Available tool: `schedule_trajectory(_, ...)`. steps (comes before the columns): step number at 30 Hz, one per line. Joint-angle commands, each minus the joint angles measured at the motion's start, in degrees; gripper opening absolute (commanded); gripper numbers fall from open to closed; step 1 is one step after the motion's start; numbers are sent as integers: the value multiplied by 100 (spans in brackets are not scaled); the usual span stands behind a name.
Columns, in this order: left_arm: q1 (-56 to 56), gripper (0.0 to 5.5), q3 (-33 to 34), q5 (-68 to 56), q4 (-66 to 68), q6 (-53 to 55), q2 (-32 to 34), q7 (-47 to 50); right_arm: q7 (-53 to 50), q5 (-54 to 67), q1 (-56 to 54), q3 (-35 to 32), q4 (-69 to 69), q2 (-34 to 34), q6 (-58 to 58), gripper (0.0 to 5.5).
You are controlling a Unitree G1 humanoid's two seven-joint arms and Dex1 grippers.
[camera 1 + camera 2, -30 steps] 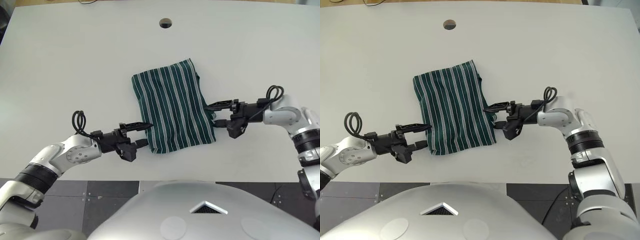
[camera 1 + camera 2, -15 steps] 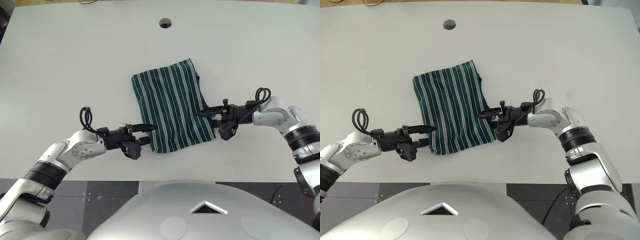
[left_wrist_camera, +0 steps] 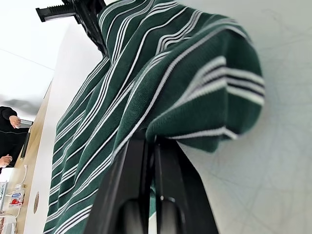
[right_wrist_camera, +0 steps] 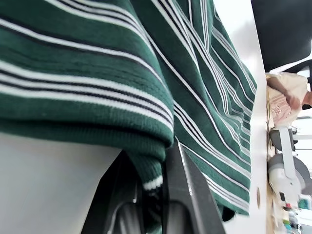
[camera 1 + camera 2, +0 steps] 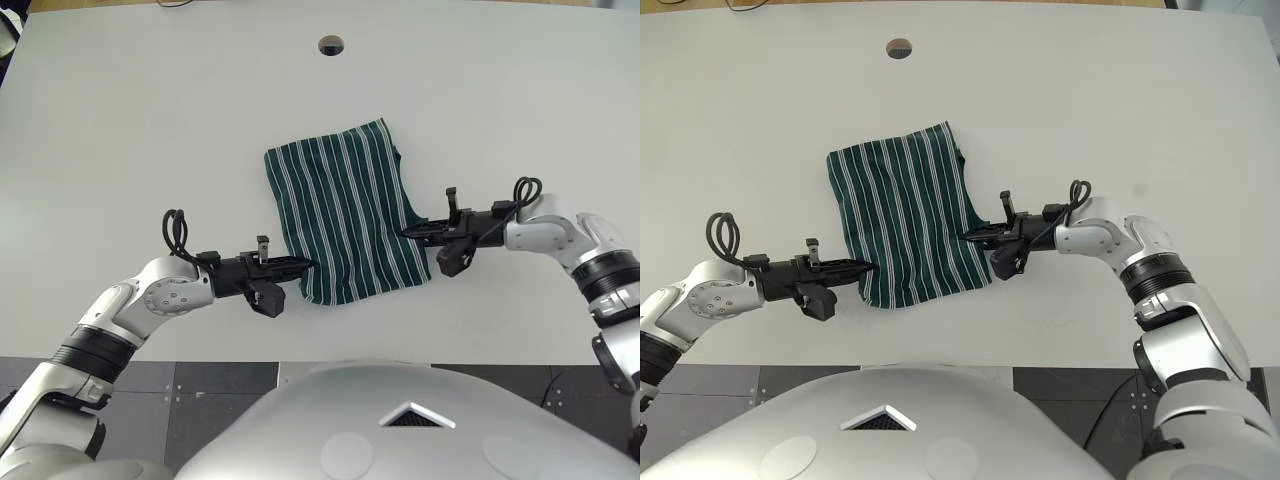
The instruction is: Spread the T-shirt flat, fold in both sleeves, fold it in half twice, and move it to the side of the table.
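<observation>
The folded T-shirt (image 5: 345, 215) lies at the centre of the desk (image 5: 150, 120). The left pincer (image 5: 298, 266) is clamped on its near-edge corner, and the right pincer (image 5: 412, 232) on its right-edge side.

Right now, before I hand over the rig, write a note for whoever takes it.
Left hand: shut on the T-shirt at its left edge, close to the near corner.
Right hand: shut on its right edge.
The T-shirt lies centred on the table as a compact rectangle, sleeves folded in.
Left: seemingly the last half fold, then moving it to the table's side.
</observation>
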Motion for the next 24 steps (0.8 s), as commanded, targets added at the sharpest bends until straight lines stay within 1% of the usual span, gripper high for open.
schedule_trajectory(1,141,10,-46,-229,-132,292,-94,-370,757,594,256,279,-185,-230,307,13)
schedule_trajectory(3,319,10,-134,-1125,-609,745,2,-854,1559,1989,582,399,-876,-481,1083,13)
schedule_trajectory(5,584,10,-148,-2766,-1681,2074,465,-1676,2570,3893,1008,398,-2244,-1030,2654,13)
schedule_trajectory(6,665,10,-79,-3550,-2165,2713,797,-2071,2900,4635,1169,322,-2839,-1282,3356,13)
schedule_trajectory(7,734,10,34,-4292,-2573,3239,1143,-2445,3145,5198,1290,221,-3329,-1512,3978,13)
schedule_trajectory(9,844,10,276,-5318,-3057,3941,1638,-2976,3399,5760,1419,-10,-3847,-1768,4728,13)
schedule_trajectory(11,948,10,430,-5805,-3282,4342,1848,-3275,3534,5993,1462,-207,-4052,-1827,5156,13)
schedule_trajectory(13,908,10,650,-6057,-3289,4718,1729,-3306,3510,5928,1491,-430,-4161,-1770,5509,13)
schedule_trajectory(19,409,10,1240,-6144,-2575,5430,648,-2811,3167,5323,1205,-814,-3916,-1201,6307,13)
schedule_trajectory(22,146,10,1362,-5830,-1848,5569,127,-2733,3014,4936,910,-819,-3667,-830,6724,13)
schedule_trajectory(24,20,10,1448,-5673,-1397,5631,-90,-2797,2884,4746,713,-814,-3475,-552,7058,13)
